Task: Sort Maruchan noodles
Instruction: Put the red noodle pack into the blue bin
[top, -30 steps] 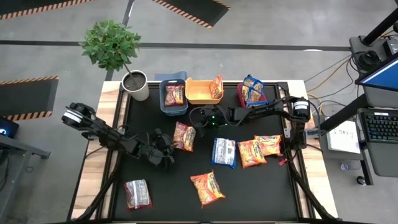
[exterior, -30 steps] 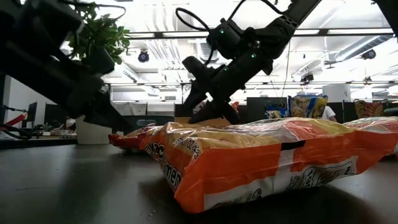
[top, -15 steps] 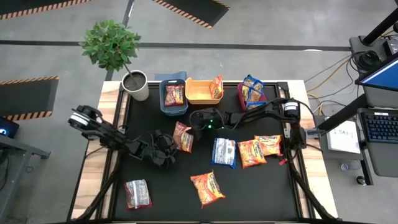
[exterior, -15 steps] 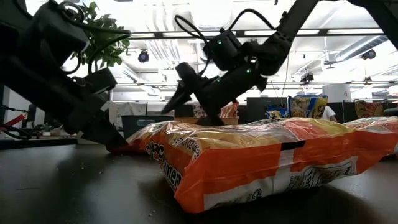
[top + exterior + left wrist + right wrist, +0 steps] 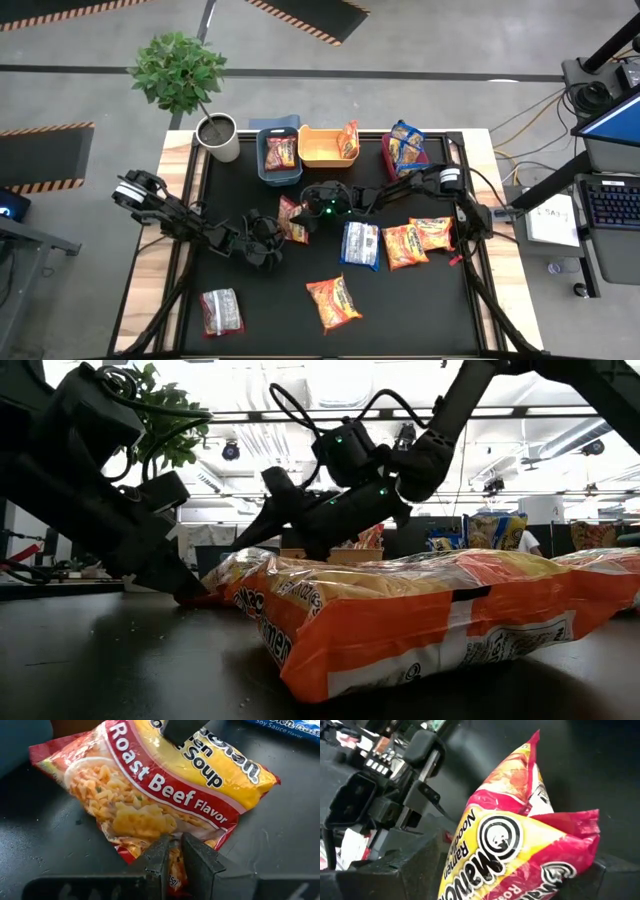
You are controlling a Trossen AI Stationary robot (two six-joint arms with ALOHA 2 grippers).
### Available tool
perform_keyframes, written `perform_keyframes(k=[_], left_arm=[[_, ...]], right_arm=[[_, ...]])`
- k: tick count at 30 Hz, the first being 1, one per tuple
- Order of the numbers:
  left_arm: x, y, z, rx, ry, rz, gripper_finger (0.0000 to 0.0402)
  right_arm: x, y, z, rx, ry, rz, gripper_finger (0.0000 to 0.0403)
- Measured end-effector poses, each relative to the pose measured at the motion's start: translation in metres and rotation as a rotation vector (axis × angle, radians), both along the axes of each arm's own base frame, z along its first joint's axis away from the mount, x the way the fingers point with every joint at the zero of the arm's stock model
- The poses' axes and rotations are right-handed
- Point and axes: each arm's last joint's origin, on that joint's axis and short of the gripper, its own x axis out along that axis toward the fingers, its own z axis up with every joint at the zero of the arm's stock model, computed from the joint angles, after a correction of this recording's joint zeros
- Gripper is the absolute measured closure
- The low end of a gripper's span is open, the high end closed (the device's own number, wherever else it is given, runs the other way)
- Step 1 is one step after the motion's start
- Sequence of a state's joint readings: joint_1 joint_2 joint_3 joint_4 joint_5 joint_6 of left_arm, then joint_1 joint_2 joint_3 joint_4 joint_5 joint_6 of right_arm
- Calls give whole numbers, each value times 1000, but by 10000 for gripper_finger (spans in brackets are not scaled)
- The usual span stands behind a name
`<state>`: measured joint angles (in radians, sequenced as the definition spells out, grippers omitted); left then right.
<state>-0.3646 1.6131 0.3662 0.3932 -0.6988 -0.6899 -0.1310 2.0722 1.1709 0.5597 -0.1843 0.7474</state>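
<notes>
Roast beef packet — glossy, crinkled plastic; table mat — matt black.

My high view looks straight down; low view sits level, near; both wrist views closely share the roast beef packet.

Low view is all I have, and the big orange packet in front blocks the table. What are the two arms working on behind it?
Observer: Both meet at one roast beef packet; the left wrist view shows its flavor label.
Operator: Who is holding it?
Observer: The left gripper pinches its lower edge. The right gripper has a finger on each side of the other end.
Operator: Anything sorted yet?
Observer: From above, the blue bin holds one red packet, and the yellow bin has an orange packet leaning at its side.
</notes>
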Motion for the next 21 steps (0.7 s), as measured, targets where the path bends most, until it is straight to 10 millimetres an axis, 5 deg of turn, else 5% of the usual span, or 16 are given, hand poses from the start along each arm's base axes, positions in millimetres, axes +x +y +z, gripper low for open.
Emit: perform_keyframes(k=[13, 21], left_arm=[[0, -1, 5, -11, -20, -15, 363], [-5, -9, 34, 45, -81, -141, 363]], right_arm=[[1, 0, -1, -26, -10, 42, 238], [0, 1, 17, -70, -48, 69, 303]])
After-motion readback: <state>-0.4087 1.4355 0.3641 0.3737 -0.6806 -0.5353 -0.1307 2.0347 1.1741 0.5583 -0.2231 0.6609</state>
